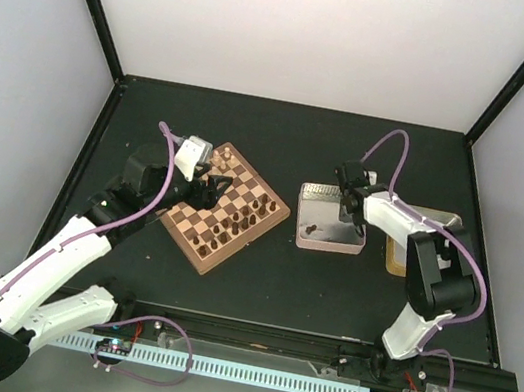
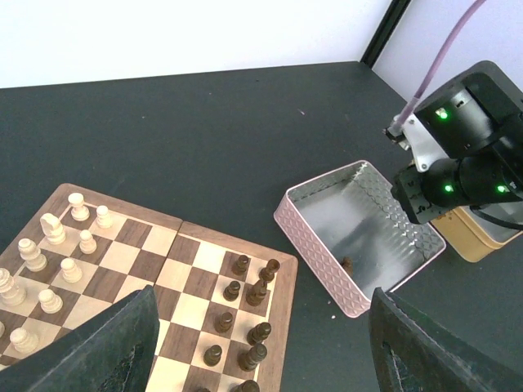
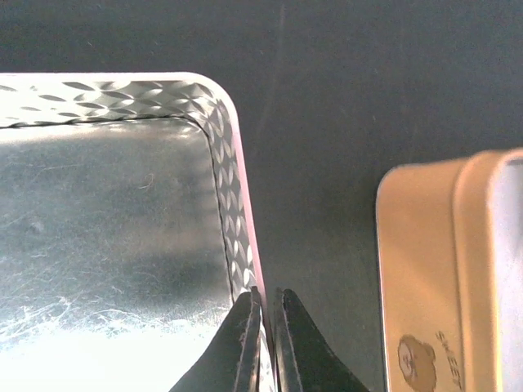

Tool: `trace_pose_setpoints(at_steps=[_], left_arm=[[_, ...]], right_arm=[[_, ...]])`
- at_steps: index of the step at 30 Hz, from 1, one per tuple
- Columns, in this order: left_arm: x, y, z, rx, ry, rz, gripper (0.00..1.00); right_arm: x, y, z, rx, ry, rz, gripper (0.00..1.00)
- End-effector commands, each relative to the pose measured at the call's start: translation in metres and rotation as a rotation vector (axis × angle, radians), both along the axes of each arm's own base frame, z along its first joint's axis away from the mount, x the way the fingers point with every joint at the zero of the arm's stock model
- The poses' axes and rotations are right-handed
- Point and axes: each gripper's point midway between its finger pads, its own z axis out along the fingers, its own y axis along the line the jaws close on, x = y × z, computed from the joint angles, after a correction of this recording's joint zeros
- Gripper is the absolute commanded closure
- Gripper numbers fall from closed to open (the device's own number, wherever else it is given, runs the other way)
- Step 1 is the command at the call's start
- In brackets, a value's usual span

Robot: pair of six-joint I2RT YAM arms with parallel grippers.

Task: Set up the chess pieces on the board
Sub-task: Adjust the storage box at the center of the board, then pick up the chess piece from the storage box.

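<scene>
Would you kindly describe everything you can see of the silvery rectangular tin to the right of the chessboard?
The silvery rectangular tin is an open, lidless metal box with rounded corners, shiny inside and pinkish outside, its walls embossed with diamonds. It sits flat on the dark table, apart from the wooden chessboard and close beside a tan container. One small dark brown chess piece lies on its floor. The right tool is nearly shut above the wall facing the tan container, not gripping it.
</scene>
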Motion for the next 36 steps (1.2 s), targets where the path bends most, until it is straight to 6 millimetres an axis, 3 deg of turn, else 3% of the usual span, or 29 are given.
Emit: trace_pose_setpoints(at_steps=[1,4,9,12,17,22,29,36], left_arm=[[0.002,0.002,0.019,-0.023,-0.056,0.007,0.28],[0.003,0.002,0.018,-0.026,-0.05,0.01,0.28],[0.002,0.001,0.016,-0.033,-0.04,0.008,0.28],[0.002,0.001,0.015,-0.036,-0.038,0.009,0.28],[0.002,0.001,0.012,-0.034,-0.033,0.011,0.28],[0.001,0.003,0.01,-0.031,-0.029,0.02,0.28],[0.0,0.004,0.007,-0.036,-0.019,0.023,0.28],[-0.002,0.008,0.006,-0.024,-0.029,0.038,0.28]], right_arm=[[-0.02,-0.01,0.001,0.033,-0.003,-0.109,0.91],[-0.023,-0.004,0.008,0.082,0.018,-0.118,0.78],[-0.019,0.018,0.045,0.194,-0.004,-0.081,0.49],[-0.019,0.038,0.058,0.247,-0.01,-0.026,0.4],[-0.019,0.081,0.039,0.402,0.059,0.045,0.4],[-0.019,0.107,0.02,0.584,0.105,-0.081,0.49],[-0.031,0.126,-0.01,0.759,0.168,-0.303,0.51],[-0.049,0.135,-0.037,0.78,0.242,-0.404,0.5]])
